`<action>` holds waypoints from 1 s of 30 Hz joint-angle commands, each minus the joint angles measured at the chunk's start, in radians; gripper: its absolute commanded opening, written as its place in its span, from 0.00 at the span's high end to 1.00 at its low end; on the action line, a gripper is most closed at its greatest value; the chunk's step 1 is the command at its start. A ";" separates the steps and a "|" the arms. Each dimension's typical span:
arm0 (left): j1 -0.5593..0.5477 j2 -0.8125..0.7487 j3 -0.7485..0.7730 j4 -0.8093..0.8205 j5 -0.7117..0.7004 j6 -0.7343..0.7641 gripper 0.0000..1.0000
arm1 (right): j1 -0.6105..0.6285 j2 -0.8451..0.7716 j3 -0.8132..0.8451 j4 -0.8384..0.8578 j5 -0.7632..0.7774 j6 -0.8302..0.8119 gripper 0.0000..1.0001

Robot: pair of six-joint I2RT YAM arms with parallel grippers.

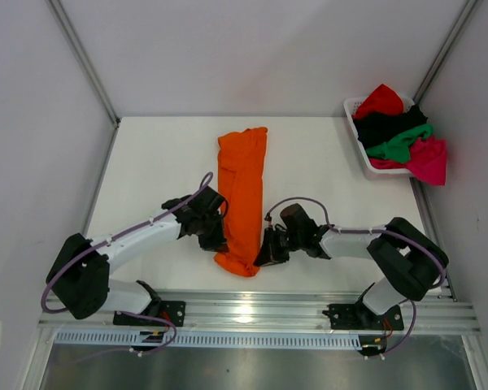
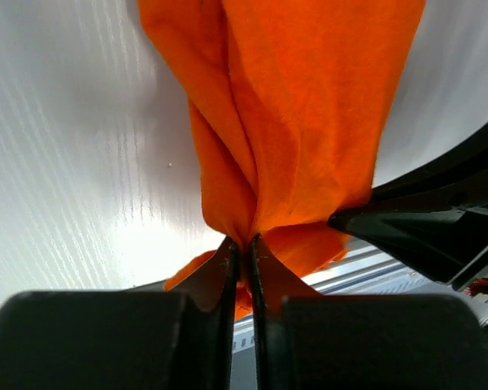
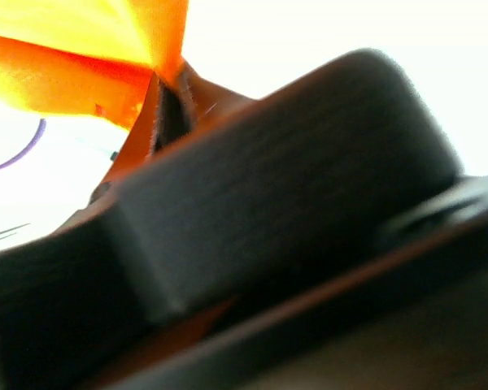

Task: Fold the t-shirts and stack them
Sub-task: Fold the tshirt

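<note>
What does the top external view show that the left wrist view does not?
Only the top external view shows the white slatted plastic basket holding crumpled red, black, green and pink shirts. Only the left wrist view shows that the left gripper is pinched shut on a cloth fold. Both show the bright orange cloth t-shirt on the white table.

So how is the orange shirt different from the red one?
The orange shirt lies stretched out long on the table; the red shirt sits bunched in the white basket. The left gripper and right gripper both pinch the orange shirt; no gripper touches the red shirt. Both are plain one-colour cloth.
</note>
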 commanded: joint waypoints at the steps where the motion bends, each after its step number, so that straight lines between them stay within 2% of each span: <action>1: -0.013 0.005 -0.008 0.008 0.001 -0.003 0.88 | 0.044 0.048 -0.028 0.009 -0.002 0.035 0.84; 2: -0.016 0.011 -0.008 0.011 0.015 0.001 0.77 | 0.051 0.056 -0.032 0.029 -0.015 0.035 0.80; 3: -0.021 0.030 -0.003 0.008 0.019 0.004 0.71 | 0.060 0.056 -0.033 0.037 -0.017 0.035 0.75; 4: -0.024 0.038 0.000 0.009 0.022 0.006 0.67 | 0.066 0.044 -0.038 0.040 -0.014 0.033 0.62; 5: -0.026 0.044 0.003 0.008 0.027 0.007 0.58 | 0.069 0.035 -0.039 0.037 0.000 0.027 0.57; 8: -0.027 0.058 0.001 0.012 0.033 0.007 0.43 | 0.071 -0.014 -0.039 0.008 0.033 0.004 0.48; 12: -0.030 0.071 0.012 0.020 0.038 0.012 0.42 | 0.071 -0.080 -0.064 -0.006 0.052 0.021 0.43; 23: -0.032 0.096 0.064 0.000 0.013 0.023 0.42 | 0.106 -0.221 -0.246 0.060 0.064 0.162 0.43; 30: -0.033 0.107 0.086 -0.003 0.009 0.027 0.43 | 0.107 -0.244 -0.387 0.433 0.073 0.302 0.42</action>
